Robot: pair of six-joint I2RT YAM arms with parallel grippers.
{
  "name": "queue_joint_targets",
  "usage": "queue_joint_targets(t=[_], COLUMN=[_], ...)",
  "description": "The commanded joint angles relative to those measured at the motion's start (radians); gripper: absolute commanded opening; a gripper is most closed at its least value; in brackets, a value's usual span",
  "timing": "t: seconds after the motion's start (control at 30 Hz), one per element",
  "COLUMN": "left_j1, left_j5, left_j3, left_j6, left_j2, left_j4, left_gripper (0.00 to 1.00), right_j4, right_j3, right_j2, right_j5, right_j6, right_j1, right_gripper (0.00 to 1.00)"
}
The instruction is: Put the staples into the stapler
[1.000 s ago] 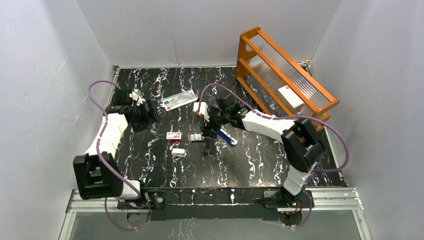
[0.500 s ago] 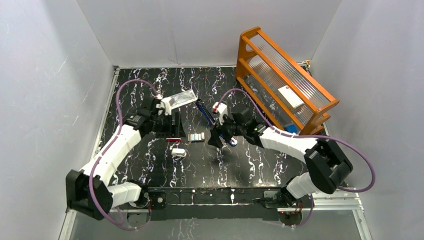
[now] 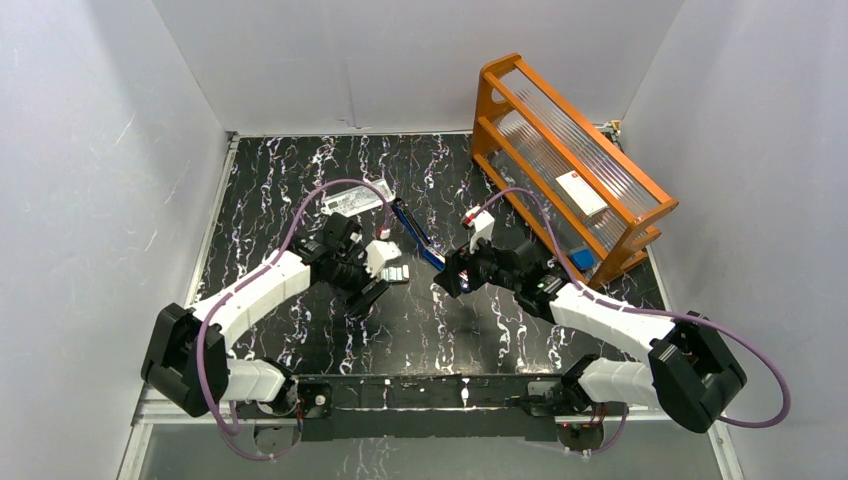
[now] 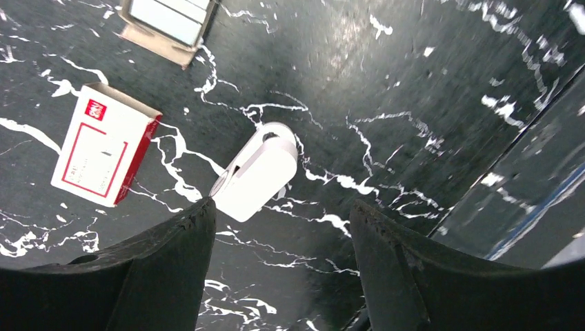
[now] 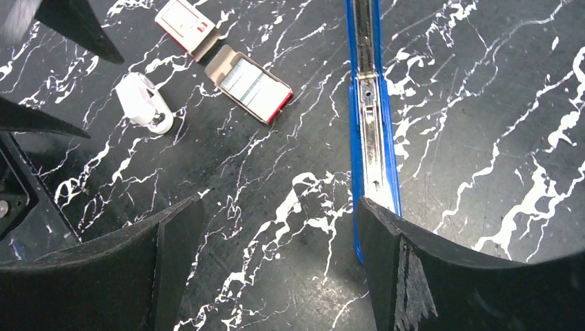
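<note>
I'm looking through the right wrist camera, and the right gripper (image 5: 276, 207) is hanging over the black marbled table (image 5: 483, 103) with its fingers spread wide and nothing between them. The stapler (image 5: 372, 124) is lying opened out flat with its silver rail facing up. Its blue body is running away from the tip of one finger, and I can't tell whether that finger is touching it.

The staples (image 5: 252, 84) are sitting in a small open cardboard tray (image 5: 219, 74) with a red edge, off to the side of the stapler. The red-and-white box (image 5: 185, 22) is lying just beside the tray's far end.

The left gripper (image 4: 281, 207) is also standing open. It is hovering above a small white oblong gadget (image 4: 259, 169), which is showing in the gap between its fingers, ungripped.

On the overhead camera, both arms are reaching in toward the middle of the table. The staples are lying between the two grippers, and an orange rack (image 3: 570, 150) is standing at the far right.
</note>
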Motion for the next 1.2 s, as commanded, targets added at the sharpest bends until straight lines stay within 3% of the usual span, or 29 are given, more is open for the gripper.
queue_joint_targets(t=[0.0, 0.2, 0.43, 0.53, 0.73, 1.0, 1.13, 1.17], left_j1=[-0.008, -0.035, -0.059, -0.059, -0.061, -0.062, -0.066, -0.066], left_j5=[-0.015, 0.003, -0.118, -0.101, -0.081, -0.063, -0.028, -0.009], left_j3=[-0.045, -0.109, -0.14, -0.143, -0.146, -0.154, -0.127, -0.115], left_j6=[0.202, 0.254, 0.256, 0.26, 0.259, 0.249, 0.246, 0.245], left_j2=[-0.052, -0.035, 0.009, 0.026, 0.052, 0.044, 0.046, 0.04], left_j4=[0.048, 0.143, 0.21, 0.217, 0.208, 0.192, 0.181, 0.178], left_gripper=[0.68, 0.65, 0.57, 0.55, 0.34, 0.32, 0.01, 0.0], right_j4=[0.05, 0.053, 0.036, 0.032, 0.014, -0.002, -0.01, -0.029], right_j3=[-0.012, -0.003, -0.003, -0.007, -0.015, -0.025, -0.023, -0.012], right_j2=[-0.023, -0.012, -0.024, -0.033, -0.061, -0.089, -0.072, -0.064], right_j5=[0.054, 0.054, 0.054, 0.058, 0.07, 0.056, 0.001, -0.009], right_j6=[0.036, 0.045, 0.036, 0.044, 0.046, 0.028, 0.006, 0.004], right_j1=[-0.008, -0.01, -0.01, -0.01, -0.01, -0.01, -0.01, -0.01], right_gripper=[0.89, 0.89, 0.89, 0.89, 0.9, 0.9, 0.98, 0.98])
